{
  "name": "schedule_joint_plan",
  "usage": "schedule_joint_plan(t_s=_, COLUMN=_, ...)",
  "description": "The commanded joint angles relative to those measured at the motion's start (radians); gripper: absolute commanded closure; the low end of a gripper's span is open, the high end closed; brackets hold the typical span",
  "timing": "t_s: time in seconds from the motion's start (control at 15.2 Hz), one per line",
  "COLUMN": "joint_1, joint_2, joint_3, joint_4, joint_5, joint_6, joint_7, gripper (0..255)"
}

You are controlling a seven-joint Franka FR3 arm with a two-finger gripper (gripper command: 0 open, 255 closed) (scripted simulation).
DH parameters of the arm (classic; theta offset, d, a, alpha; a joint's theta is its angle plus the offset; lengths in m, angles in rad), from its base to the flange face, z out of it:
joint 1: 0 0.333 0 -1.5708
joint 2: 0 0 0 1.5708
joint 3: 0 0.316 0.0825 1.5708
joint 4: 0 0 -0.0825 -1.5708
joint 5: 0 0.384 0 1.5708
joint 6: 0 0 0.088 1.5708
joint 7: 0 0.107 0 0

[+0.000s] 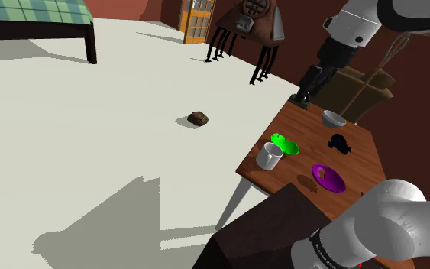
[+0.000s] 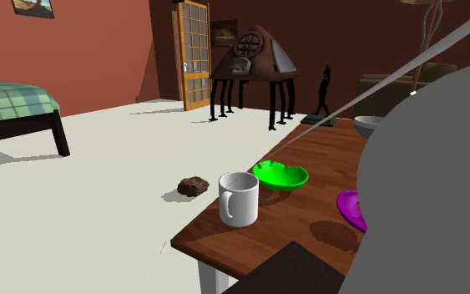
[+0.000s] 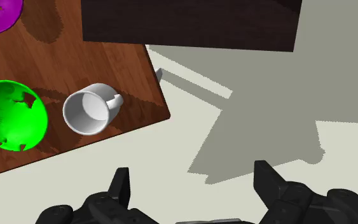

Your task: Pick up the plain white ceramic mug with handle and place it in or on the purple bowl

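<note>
Two fingers (image 3: 121, 184) stand apart and empty, so this looks like the approach: the gripper (image 3: 194, 177) must next centre over the white mug (image 3: 91, 112) and descend

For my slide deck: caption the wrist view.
Open gripper aimed past the edge of the wooden table, where a white mug stands beside a green dish.
</note>
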Motion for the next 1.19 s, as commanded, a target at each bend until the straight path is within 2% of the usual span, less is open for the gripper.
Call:
schedule_joint_plan(t_s=0.0, joint_1=0.0, joint_2=0.0, joint_3=0.0, joint_4=0.0, joint_5=0.0, joint_6=0.0, joint_7=0.0, gripper=0)
schedule_joint_plan(t_s=0.59, joint_1=-0.04, joint_2=0.107, joint_3=-0.145, joint_4=-0.148, joint_5=-0.069, joint_6=0.216, joint_7=-0.157, gripper=0)
schedule_joint_plan(t_s=1.12, joint_1=-0.073, joint_2=0.3, joint_3=-0.273, joint_4=-0.197, joint_5=-0.112, joint_6=0.423, joint_7=-0.298, gripper=0)
